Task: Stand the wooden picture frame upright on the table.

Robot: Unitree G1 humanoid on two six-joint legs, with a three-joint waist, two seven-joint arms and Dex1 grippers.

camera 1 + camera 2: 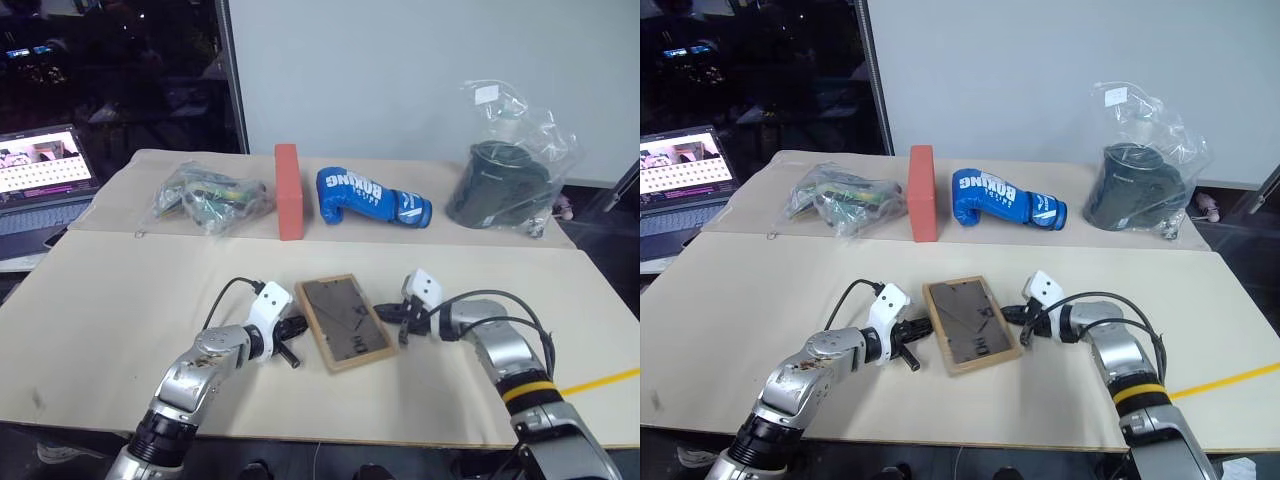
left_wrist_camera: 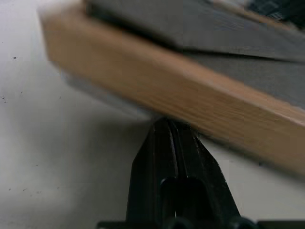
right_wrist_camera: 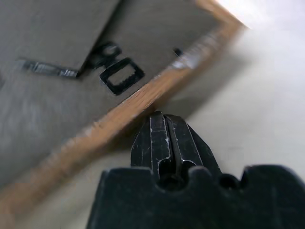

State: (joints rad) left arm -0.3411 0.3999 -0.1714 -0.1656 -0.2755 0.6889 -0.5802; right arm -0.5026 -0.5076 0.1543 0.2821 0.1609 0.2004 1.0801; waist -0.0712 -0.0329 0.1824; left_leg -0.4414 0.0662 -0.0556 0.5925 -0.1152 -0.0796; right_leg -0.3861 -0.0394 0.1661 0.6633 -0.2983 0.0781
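Note:
The wooden picture frame [image 1: 345, 320] is raised a little off the table [image 1: 100, 300] with its grey-brown back and fold-out stand facing up. My left gripper [image 1: 298, 327] is shut, its tips against the frame's left edge. In the left wrist view the shut fingers [image 2: 162, 157] meet the underside of the light-wood edge [image 2: 190, 100], which casts a shadow on the table. My right gripper [image 1: 384, 315] is shut too and sits at the frame's right edge. The right wrist view has its fingers [image 3: 162, 138] just below the wood rim [image 3: 119, 114], near a black hanger clip [image 3: 121, 75].
Along the back of the table stand a clear bag of items [image 1: 210, 195], a red-orange block [image 1: 288, 190], a blue boxing glove [image 1: 370, 197] and a clear bag with a dark object [image 1: 505, 180]. A laptop [image 1: 40, 175] sits off the table's left side.

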